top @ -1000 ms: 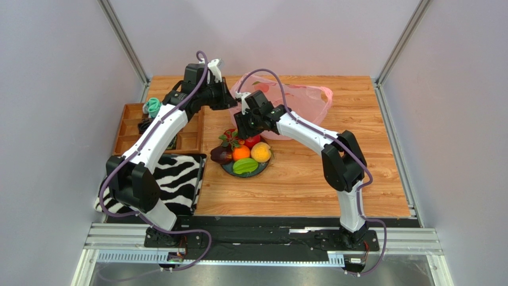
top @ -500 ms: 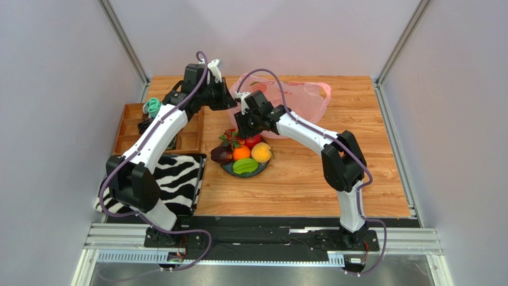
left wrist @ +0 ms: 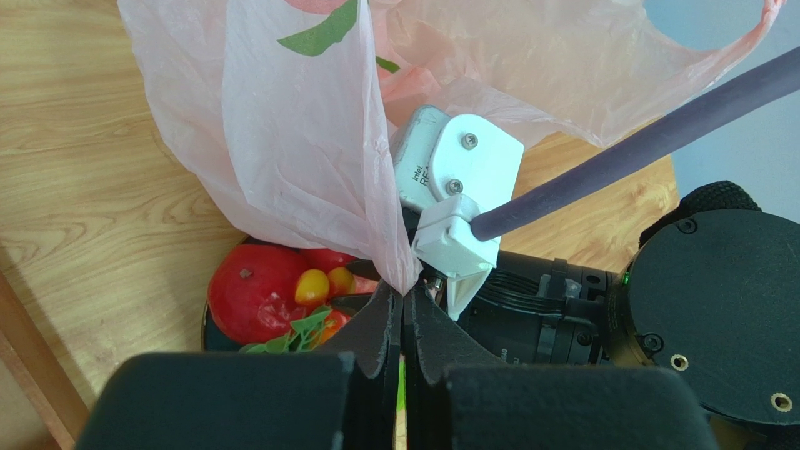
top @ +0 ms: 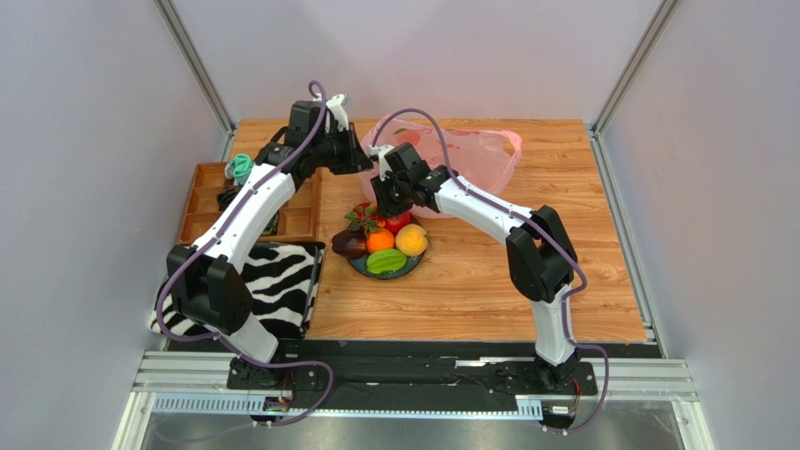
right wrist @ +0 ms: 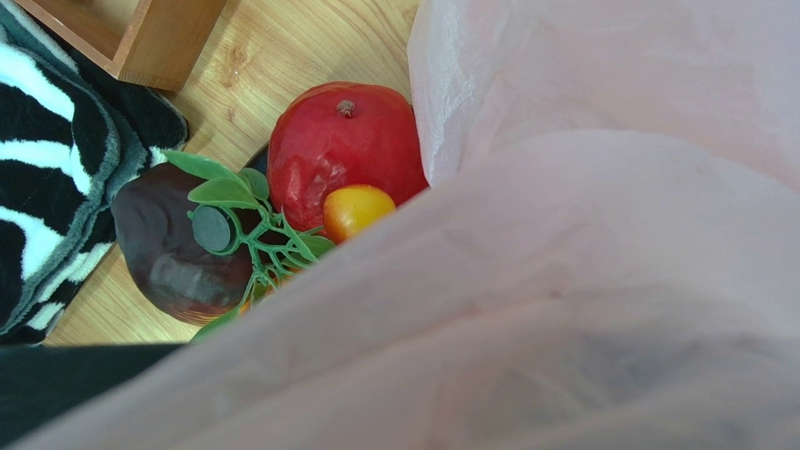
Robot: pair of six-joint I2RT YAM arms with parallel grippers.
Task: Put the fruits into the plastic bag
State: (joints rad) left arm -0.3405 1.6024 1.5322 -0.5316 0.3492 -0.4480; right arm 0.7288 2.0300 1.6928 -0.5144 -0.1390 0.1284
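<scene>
The pink plastic bag point(top: 460, 159) lies at the back of the table. My left gripper point(left wrist: 404, 292) is shut on a pinch of the plastic bag point(left wrist: 300, 141) edge, holding it up above the plate point(top: 418, 262). The fruits lie heaped on that plate: red apple point(top: 399, 221), orange point(top: 379, 240), peach point(top: 410, 239), green fruit point(top: 386, 262), purple fruit point(top: 348, 245) and leafy berries point(top: 361, 217). My right gripper point(top: 380, 206) hangs over the plate's far side. Bag film point(right wrist: 563, 309) hides its jaws in the right wrist view, where the apple point(right wrist: 343, 155) and purple fruit point(right wrist: 174, 248) show below.
A zebra-striped cloth point(top: 282, 281) lies left of the plate. Behind it stands a wooden compartment tray point(top: 211, 202) with small items. The two wrists are close together over the plate. The right arm's camera mount point(left wrist: 455, 178) sits just beyond my left fingertips.
The right wrist has stayed in place, by the bag's edge. The left arm, the bag and the fruits look unmoved.
</scene>
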